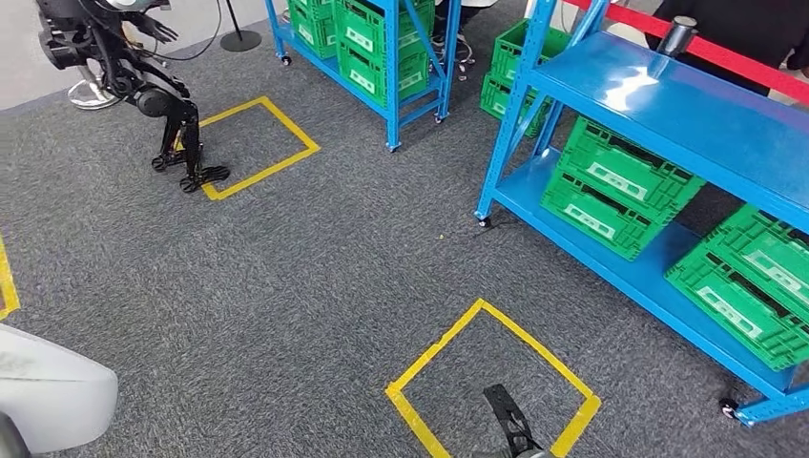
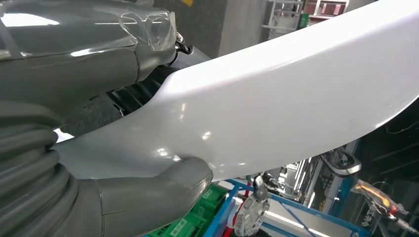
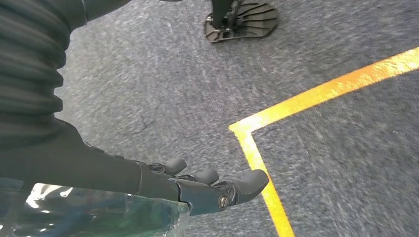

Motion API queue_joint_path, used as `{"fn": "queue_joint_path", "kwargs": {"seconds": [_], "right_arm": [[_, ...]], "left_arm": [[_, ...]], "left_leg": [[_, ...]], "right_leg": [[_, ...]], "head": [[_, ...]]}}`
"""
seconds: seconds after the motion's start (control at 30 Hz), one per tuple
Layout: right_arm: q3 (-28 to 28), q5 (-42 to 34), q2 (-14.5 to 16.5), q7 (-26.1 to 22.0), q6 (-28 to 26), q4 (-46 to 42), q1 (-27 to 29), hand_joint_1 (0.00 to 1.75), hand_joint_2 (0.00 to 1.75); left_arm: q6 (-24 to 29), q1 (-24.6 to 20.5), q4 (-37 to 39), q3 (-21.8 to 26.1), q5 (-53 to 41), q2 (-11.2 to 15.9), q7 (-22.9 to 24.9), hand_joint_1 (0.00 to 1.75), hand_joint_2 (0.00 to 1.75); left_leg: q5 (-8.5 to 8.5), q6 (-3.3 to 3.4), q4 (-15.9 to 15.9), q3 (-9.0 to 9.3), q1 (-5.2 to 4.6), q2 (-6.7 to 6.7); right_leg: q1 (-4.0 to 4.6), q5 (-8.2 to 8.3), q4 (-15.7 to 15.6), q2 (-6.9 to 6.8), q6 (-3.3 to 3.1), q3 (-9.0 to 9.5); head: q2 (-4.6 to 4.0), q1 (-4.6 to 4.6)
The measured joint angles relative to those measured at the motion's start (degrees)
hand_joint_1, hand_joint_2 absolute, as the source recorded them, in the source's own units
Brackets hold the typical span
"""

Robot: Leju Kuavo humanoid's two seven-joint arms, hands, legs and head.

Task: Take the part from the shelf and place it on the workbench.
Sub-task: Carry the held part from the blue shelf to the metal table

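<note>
The left hand (image 2: pixel 74 148) grips the white part (image 2: pixel 276 103), which shows at 8 o'clock in the head view. The right hand (image 3: pixel 197 185) hangs empty, fingers straight, over grey carpet (image 1: pixel 315 277). A yellow square (image 1: pixel 491 382) lies at 6 o'clock; open carpet beyond. Blue shelves (image 1: pixel 668 105) with green crates (image 1: pixel 620 186) edge 2 o'clock.

White part (image 1: pixel 48 396) cut off at 8 o'clock edge, head view; left hand (image 2: pixel 74 148) fingers largely hidden behind it.
</note>
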Motion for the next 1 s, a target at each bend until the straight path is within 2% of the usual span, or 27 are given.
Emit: {"fn": "queue_joint_path", "kwargs": {"seconds": [0.03,0.07,0.1,0.13,0.17,0.2,0.23,0.27,0.3,0.33,0.37,0.4,0.43,0.47,0.53,0.6,0.7,0.77,0.8,0.83,0.87,0.93,0.97,1.0], "right_arm": [[-0.2,0.0,0.0,0.0,0.0,0.0,0.1,0.00,1.75],[-0.4,-0.1,-0.1,0.0,-0.1,0.0,0.2,0.00,1.75],[-0.5,-0.1,-0.2,-0.1,-0.1,-0.1,0.2,0.00,1.75],[-0.6,0.0,-0.3,-0.1,-0.1,-0.1,0.3,0.00,1.75],[-0.7,0.0,-0.5,-0.1,-0.1,-0.1,0.4,0.00,1.75],[-0.7,0.0,-0.6,0.0,-0.1,-0.1,0.6,0.00,1.75],[-0.7,0.0,-0.6,0.0,-0.1,-0.1,0.9,0.00,1.75],[-0.7,0.1,-0.6,0.1,-0.2,-0.1,1.1,0.00,1.75],[-0.8,0.1,-0.6,0.2,-0.2,-0.1,1.3,0.00,1.75],[-0.8,0.2,-0.7,0.2,-0.2,-0.1,1.4,0.00,1.75],[-0.8,0.2,-0.7,0.3,-0.2,-0.1,1.4,0.00,1.75],[-0.8,0.3,-0.7,0.3,-0.2,-0.1,1.5,0.00,1.75],[-0.8,0.3,-0.7,0.4,-0.2,-0.1,1.5,0.00,1.75],[-0.8,0.4,-0.7,0.5,-0.2,-0.1,1.4,0.00,1.75],[-0.8,0.7,-0.7,0.8,-0.2,-0.1,1.2,0.00,1.75],[-0.8,0.9,-0.7,1.0,-0.1,-0.1,1.0,0.00,1.75],[-0.8,1.1,-0.7,1.1,-0.1,-0.1,0.8,0.00,1.75],[-0.8,1.4,-0.8,1.3,0.1,0.0,0.6,0.00,1.75],[-0.9,1.7,-0.8,1.4,0.2,0.0,0.4,0.00,1.75],[-0.9,2.0,-0.8,1.6,0.4,0.0,0.1,0.00,1.75],[-0.9,2.2,-0.8,1.7,0.5,0.0,-0.2,0.00,1.75],[-0.9,2.4,-0.7,1.9,0.9,0.0,-0.5,0.00,1.75],[-0.9,2.5,-0.6,2.0,1.0,0.0,-0.5,0.00,1.75],[-1.0,2.5,-0.6,2.0,1.2,0.0,-0.5,0.00,1.75]], "left_arm": [[0.0,0.1,-0.2,-0.3,0.0,0.2,0.0,1.75,1.75],[0.0,0.2,-0.4,-0.5,0.0,0.4,0.0,1.75,1.75],[0.0,0.1,-0.7,-0.7,0.0,0.5,-0.1,1.75,1.75],[0.0,-0.1,-0.8,-1.0,-0.1,0.6,-0.3,1.75,1.75],[0.0,-0.2,-0.9,-1.3,-0.1,0.7,-0.6,1.75,1.75],[0.1,-0.3,-0.9,-1.6,-0.2,0.8,-0.9,1.75,1.75],[0.1,-0.2,-0.9,-1.8,-0.4,0.9,-1.1,1.75,1.75],[0.1,-0.2,-1.0,-2.0,-0.5,1.0,-1.3,1.75,1.75],[0.2,-0.2,-1.0,-2.1,-0.7,1.1,-1.4,1.75,1.75],[0.2,-0.2,-1.0,-2.2,-0.8,1.2,-1.4,1.75,1.75],[0.2,-0.1,-1.1,-2.3,-1.0,1.3,-1.5,1.75,1.75],[0.2,-0.1,-1.2,-2.3,-1.2,1.3,-1.6,1.75,1.75],[0.3,-0.1,-1.4,-2.3,-1.4,1.4,-1.7,1.75,1.75],[0.4,-0.1,-1.6,-2.3,-1.6,1.5,-1.8,1.75,1.75],[0.5,0.0,-1.8,-2.3,-1.8,1.6,-1.9,1.75,1.75],[0.6,0.2,-1.9,-2.3,-1.9,1.8,-1.9,1.75,1.75],[0.7,0.2,-2.0,-2.3,-1.9,1.8,-1.9,1.75,1.75],[0.7,0.3,-2.3,-2.1,-2.5,1.8,-1.3,1.75,1.75],[0.7,0.4,-2.5,-1.8,-3.0,1.8,-0.9,1.75,1.75],[0.7,0.5,-2.8,-1.5,-3.4,1.8,-0.4,1.75,1.75],[0.7,0.7,-3.0,-1.1,-3.6,1.8,0.0,1.75,1.75],[0.7,0.7,-3.6,-0.5,-3.7,1.8,0.4,1.75,1.75],[0.7,0.7,-3.9,-0.3,-3.8,1.8,0.5,1.75,1.75],[0.7,0.8,-4.1,-0.1,-3.8,1.8,0.5,1.75,1.75]], "left_leg": [[0.21,0.15,-0.4,0.11,0.17,-0.76],[0.46,0.29,-0.9,0.37,0.35,-1.47],[0.76,0.49,-1.3,0.64,0.58,-2.19],[1.03,0.65,-1.8,0.96,0.84,-2.93],[1.14,0.73,-1.9,1.02,0.90,-3.68],[1.19,0.80,-1.9,1.01,0.96,-4.53],[1.20,0.79,-1.9,1.00,1.00,-5.46],[1.20,0.74,-1.9,0.99,1.07,-6.43],[1.19,0.62,-1.8,1.01,1.18,-7.36],[1.12,0.40,-1.6,1.03,1.34,-8.25],[0.95,0.06,-1.3,1.00,1.52,-9.06],[0.74,-0.36,-0.9,0.88,1.58,-9.78],[0.58,-0.76,-0.6,0.69,1.62,-10.39],[0.49,-1.09,-0.3,0.47,1.64,-10.88],[0.49,-1.48,-0.2,0.16,1.77,-11.72],[0.11,-1.74,0.2,-0.19,1.90,-11.41],[-0.37,-1.89,0.8,-0.55,1.86,-10.27],[-3.75,-2.08,9.1,-4.71,1.85,-7.13],[-4.68,-2.01,12.3,-6.35,1.80,-5.61],[-4.91,-1.73,14.1,-7.23,1.66,-4.10],[-2.92,-1.12,10.6,-5.44,1.30,-3.36],[-0.58,0.12,2.9,-1.31,0.14,-0.53],[-0.28,0.52,0.9,-0.30,-0.33,0.37],[-0.44,0.76,0.2,0.00,-0.64,0.64]], "right_leg": [[0.03,-0.17,-0.1,-0.61,0.15,0.06],[-0.02,-0.52,0.2,-0.25,0.30,0.01],[-0.15,-1.26,1.4,1.01,0.31,-0.45],[-0.34,-2.46,3.9,2.81,0.26,-1.55],[-0.63,-3.99,7.7,4.83,0.13,-3.29],[-0.87,-5.54,12.0,6.08,0.08,-5.45],[-1.08,-6.56,15.6,6.61,0.26,-7.38],[-1.30,-6.71,17.3,6.78,0.72,-8.48],[-1.56,-5.82,16.5,6.87,1.44,-8.41],[-1.89,-4.10,13.3,7.08,2.30,-7.16],[-2.32,-2.14,8.8,7.93,3.13,-5.23],[-2.53,-0.58,5.0,8.79,3.52,-3.51],[-2.60,0.43,2.4,9.46,3.45,-2.24],[-2.53,0.78,1.2,9.87,3.10,-1.63],[-2.28,0.80,1.3,9.01,2.11,-1.48],[-2.35,0.85,1.3,8.17,1.61,-1.37],[-2.37,0.88,1.2,7.76,1.38,-1.28],[-1.81,0.64,1.2,6.10,0.62,-1.21],[-1.44,0.49,1.2,4.94,0.21,-1.17],[-1.05,0.35,1.2,3.66,-0.19,-1.11],[-0.88,0.27,1.1,2.84,-0.28,-1.01],[-0.66,0.15,0.9,1.71,-0.24,-0.78],[-0.58,0.07,0.8,1.10,-0.15,-0.69],[-0.49,0.02,0.6,0.41,-0.02,-0.58]], "head": [[0.00,0.01],[0.00,0.03],[0.00,0.04],[0.00,0.08],[0.00,0.10],[0.00,0.10],[0.00,0.12],[0.00,0.11],[0.00,0.11],[0.00,0.12],[0.00,0.12],[0.00,0.13],[0.00,0.12],[0.00,0.11],[0.00,0.09],[0.00,0.09],[0.00,0.09],[0.00,0.02],[0.00,-0.01],[0.00,-0.04],[0.00,-0.04],[0.00,-0.04],[0.00,-0.04],[0.00,-0.04]]}}
